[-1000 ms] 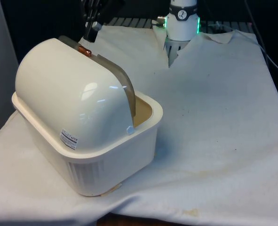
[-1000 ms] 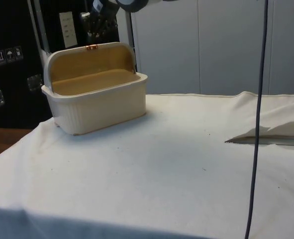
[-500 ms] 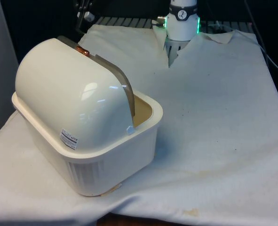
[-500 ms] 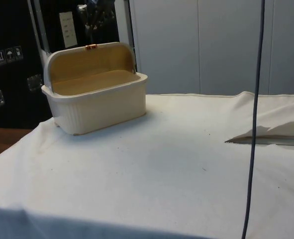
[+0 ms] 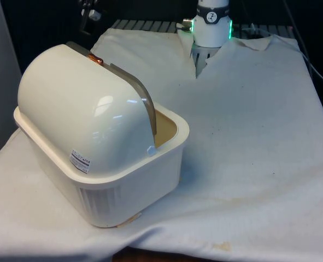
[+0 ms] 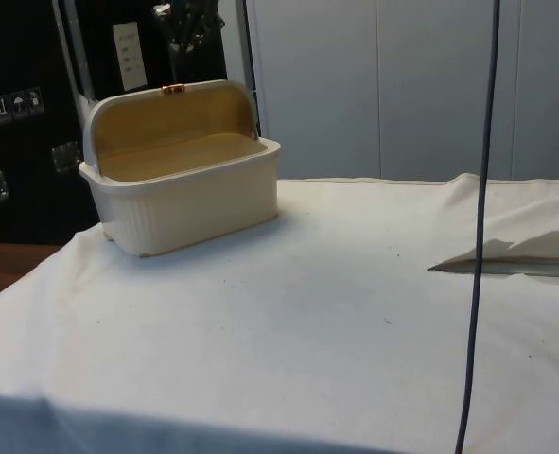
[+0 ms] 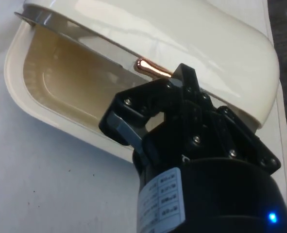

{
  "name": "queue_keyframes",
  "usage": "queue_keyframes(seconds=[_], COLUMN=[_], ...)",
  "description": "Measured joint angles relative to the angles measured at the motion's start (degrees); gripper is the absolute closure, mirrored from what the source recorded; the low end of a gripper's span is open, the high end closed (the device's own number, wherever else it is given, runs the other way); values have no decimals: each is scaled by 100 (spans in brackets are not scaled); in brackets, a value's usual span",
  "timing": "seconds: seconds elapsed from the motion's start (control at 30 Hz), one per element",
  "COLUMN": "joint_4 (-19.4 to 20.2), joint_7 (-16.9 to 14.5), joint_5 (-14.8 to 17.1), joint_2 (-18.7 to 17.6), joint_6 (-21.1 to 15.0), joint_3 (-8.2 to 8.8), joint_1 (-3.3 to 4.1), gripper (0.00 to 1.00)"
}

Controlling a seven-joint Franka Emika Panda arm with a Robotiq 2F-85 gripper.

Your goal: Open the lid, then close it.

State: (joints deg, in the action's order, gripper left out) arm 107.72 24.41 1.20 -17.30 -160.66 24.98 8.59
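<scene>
Front view, nearest first: one cream bread box (image 5: 104, 180) sits on the tabletop (image 5: 248, 142) at the front view's left, its back turned to that camera, so the white dome hides most of the opening. From the side view the inside is bare, with nothing stored in it.

Its one lid (image 5: 146, 106), a brownish curved shell, is rolled up and back under the dome, leaving the mouth of the box wide open. I judge the opening half of the job done and the closing half not yet begun.

At the top of the lid's edge sits one small copper handle (image 5: 97, 59), the only grip it offers, and that is why I am up here.

Farthest back, my one end effector (image 5: 89, 12) hangs above and just beyond that handle, clear of it and holding nothing. I cannot tell whether it is open or closed. To close the lid I would have to come down onto the handle and draw it forward over the mouth.
</scene>
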Motion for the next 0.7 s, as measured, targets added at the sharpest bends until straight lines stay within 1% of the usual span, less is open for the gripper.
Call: queue_keyframes(seconds=[0.03, 0.07, 0.2, 0.23, 0.37, 0.43, 0.47, 0.5, 0.53, 0.57, 0.6, 0.7], joint_4=[0, -34, -132, -195, -321, -430, -567, -567, -636, -791, -791, -1020], joint_7=[0, -11, -29, -40, -46, -52, -52, -52, -52, -52, -52, -57], joint_5=[0, 0, 0, 0, 0, 0, 6, 6, 11, 40, 40, 109], joint_2=[0, -6, -29, -52, -86, -115, -155, -155, -183, -252, -252, -378], joint_6=[0, 115, 384, 504, 710, 837, 968, 968, 1031, 1157, 1157, 1341], joint_3=[0, 6, 23, 29, 34, 34, 40, 40, 40, 40, 40, 40], joint_1=[0, -6, -17, -29, -46, -57, -69, -69, -74, -86, -86, -103], gripper=[100, 100, 100, 100, 100, 100, 100, 100, 100, 100, 100, 100])
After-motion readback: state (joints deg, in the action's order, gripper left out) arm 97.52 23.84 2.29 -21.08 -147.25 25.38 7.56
